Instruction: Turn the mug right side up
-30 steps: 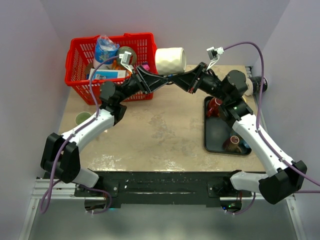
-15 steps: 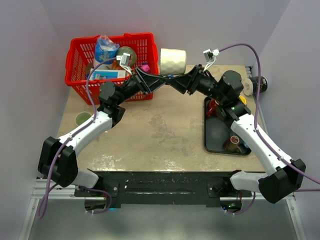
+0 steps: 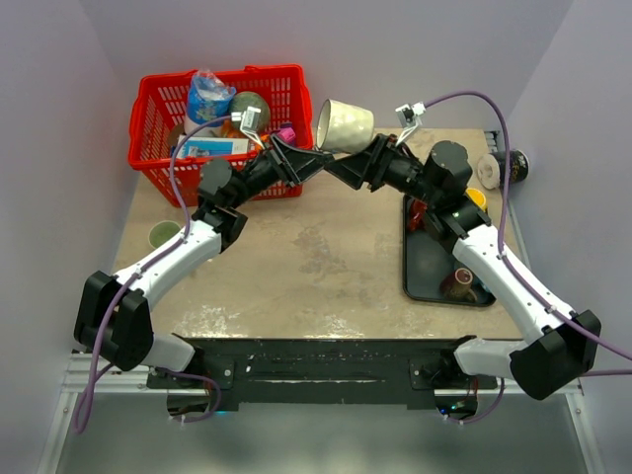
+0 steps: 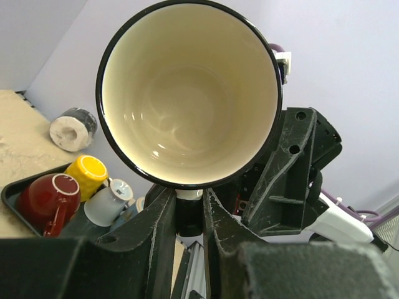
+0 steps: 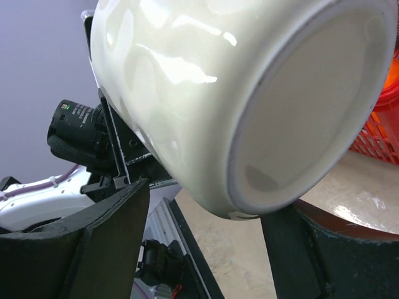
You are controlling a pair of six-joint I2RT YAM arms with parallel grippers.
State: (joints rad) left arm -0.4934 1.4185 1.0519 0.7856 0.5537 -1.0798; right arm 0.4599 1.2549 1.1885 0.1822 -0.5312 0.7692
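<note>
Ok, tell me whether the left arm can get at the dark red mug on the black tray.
Probably not. The left arm has its jaws shut on the handle of the cream ceramic mug, held aloft, and the right arm reaches across the black tray where the dark red mug sits.

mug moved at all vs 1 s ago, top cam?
Yes. The mug has edged right, away from the red basket, and tilted so its dark rim now shows on the left.
</note>
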